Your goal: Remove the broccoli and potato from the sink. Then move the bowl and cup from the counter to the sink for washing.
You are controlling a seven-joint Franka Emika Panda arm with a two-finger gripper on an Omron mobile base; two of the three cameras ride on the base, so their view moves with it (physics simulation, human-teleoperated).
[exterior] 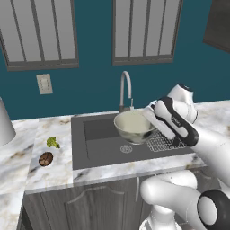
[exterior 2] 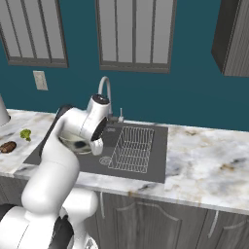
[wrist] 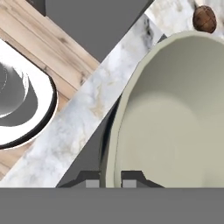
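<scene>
My gripper [wrist: 110, 181] is shut on the rim of the bowl [exterior: 134, 126], a wide round bowl, cream inside and greenish-beige outside. The bowl hangs tilted just above the dark grey sink [exterior: 99, 139], in front of the faucet. In the right base view the bowl [exterior 2: 75, 143] is partly hidden behind my arm. The broccoli [exterior: 53, 142] and the potato [exterior: 45, 158] lie side by side on the marble counter [exterior: 49, 175] left of the sink. The potato [wrist: 204, 19] also shows past the bowl's rim in the hand view. The cup is out of view.
A chrome faucet [exterior: 126, 87] rises behind the sink. A wire rack [exterior 2: 131, 148] sits in the right part of the basin, beside the round drain [exterior: 126, 148]. A pale grey object [exterior: 4, 123] stands at the far left of the counter. Marble worktop [exterior 2: 209, 155] stretches right of the sink.
</scene>
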